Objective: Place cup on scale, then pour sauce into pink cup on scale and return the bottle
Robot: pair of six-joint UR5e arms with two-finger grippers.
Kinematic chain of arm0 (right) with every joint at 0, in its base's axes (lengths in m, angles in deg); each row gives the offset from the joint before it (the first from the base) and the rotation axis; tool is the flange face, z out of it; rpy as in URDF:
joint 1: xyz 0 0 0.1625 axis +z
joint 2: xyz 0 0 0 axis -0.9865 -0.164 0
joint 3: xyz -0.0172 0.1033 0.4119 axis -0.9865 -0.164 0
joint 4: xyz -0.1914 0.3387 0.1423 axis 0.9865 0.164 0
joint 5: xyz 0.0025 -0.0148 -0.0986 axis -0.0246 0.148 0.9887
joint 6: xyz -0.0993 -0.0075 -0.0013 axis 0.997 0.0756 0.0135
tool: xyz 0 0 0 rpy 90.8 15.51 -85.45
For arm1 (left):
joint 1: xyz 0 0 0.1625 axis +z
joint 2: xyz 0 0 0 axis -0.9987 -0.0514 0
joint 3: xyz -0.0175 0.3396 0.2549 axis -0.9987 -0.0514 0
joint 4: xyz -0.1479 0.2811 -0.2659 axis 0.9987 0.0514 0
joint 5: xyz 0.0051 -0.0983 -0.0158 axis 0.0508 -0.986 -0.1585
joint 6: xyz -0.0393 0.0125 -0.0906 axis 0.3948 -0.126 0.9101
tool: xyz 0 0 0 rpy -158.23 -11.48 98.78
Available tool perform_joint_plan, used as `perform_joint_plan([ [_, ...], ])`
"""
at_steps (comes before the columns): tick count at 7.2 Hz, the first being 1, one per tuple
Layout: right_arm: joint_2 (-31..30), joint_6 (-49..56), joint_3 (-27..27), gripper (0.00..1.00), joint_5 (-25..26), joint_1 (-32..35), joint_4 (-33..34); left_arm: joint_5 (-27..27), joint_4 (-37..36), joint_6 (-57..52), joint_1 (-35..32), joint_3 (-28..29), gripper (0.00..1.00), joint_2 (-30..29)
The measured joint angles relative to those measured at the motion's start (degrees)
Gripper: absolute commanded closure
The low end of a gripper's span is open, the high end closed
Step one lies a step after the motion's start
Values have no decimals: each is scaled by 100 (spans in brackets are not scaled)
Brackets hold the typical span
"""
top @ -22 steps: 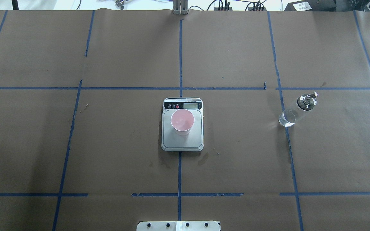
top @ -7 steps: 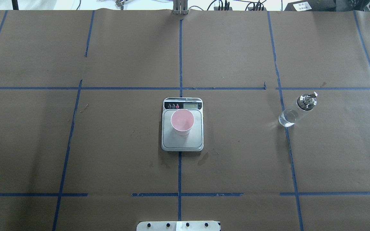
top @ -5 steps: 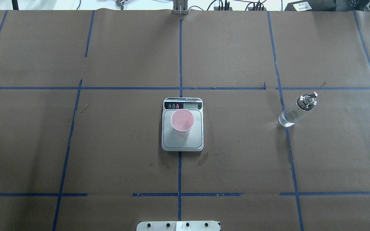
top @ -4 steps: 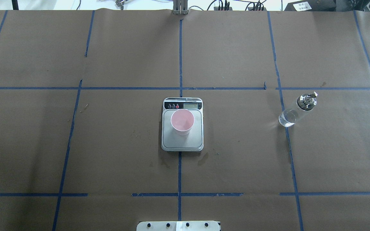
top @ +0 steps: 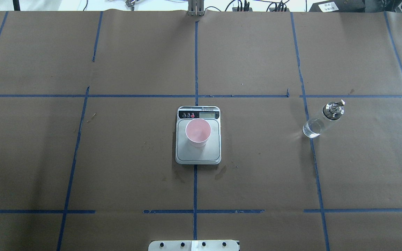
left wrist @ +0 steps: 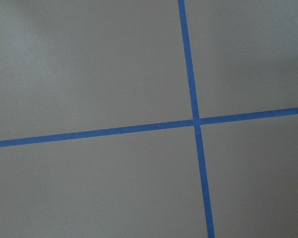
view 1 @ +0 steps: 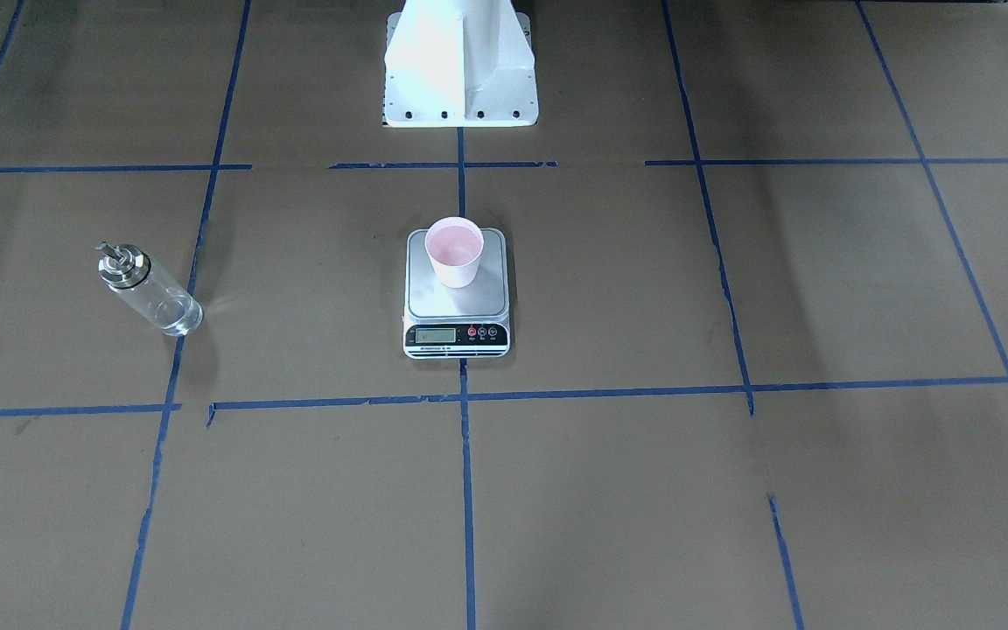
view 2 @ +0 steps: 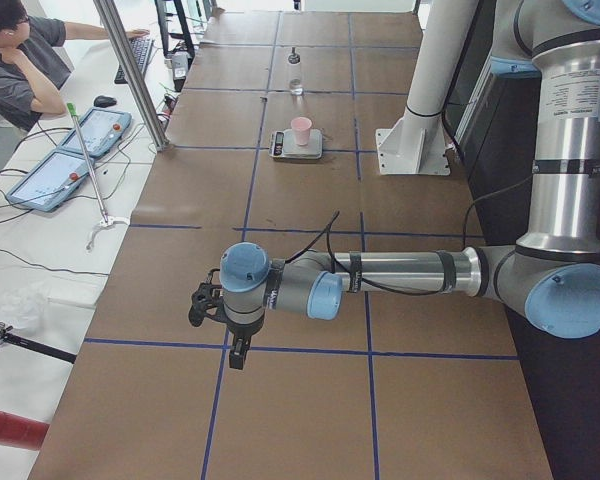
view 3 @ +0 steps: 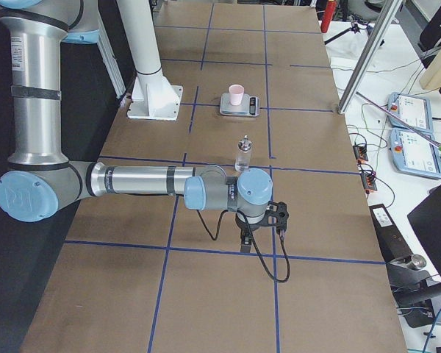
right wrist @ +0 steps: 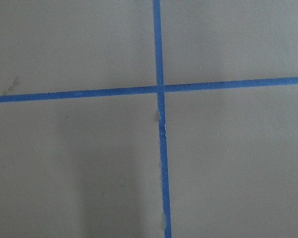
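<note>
My left gripper (view 2: 238, 352) hangs well above the brown paper-covered table (left wrist: 89, 74), in the lower left of the left side view. My right gripper (view 3: 245, 240) hangs the same way in the lower middle of the right side view. Both show only in the side views, so I cannot tell how far the fingers are apart. I see nothing held in them, and each wrist camera shows only paper and a cross of blue tape.

Farther out, in the centre of the overhead view, the small pale pink paper cup (top: 198, 132) stands upright on the flat steel-topped digital scale (top: 198, 155). Farther still, at the right middle, the clear glass bottle with the silver spout cap (top: 321, 120) stands upright and alone, well apart from the scale.

The cup step is done. I cannot tell if clear sauce is already in the cup, and the display is too small to read. If not, my right arm must next reach the bottle and grip its glass body.

Compared with the earlier overhead frames, nothing has moved: the cup, scale and bottle keep their places.
</note>
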Motion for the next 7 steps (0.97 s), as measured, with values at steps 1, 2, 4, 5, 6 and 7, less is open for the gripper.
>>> perform_joint_plan([
  [1,3,-10,12,0,1,1,1,-3,-1,-6,3,-85,0,-5],
  [2,4,-17,24,0,2,3,-1,-5,-5,-9,3,-223,0,-5],
  [4,4,-22,40,0,1,3,-1,-127,-7,-10,4,-376,0,7],
  [5,4,-22,50,0,-4,3,2,-197,-8,-10,4,-399,0,12],
  [6,4,-22,54,0,-6,3,3,-230,-8,-10,4,-403,0,15],
  [7,4,-21,56,0,-6,3,2,-239,-8,-10,4,-401,0,17],
])
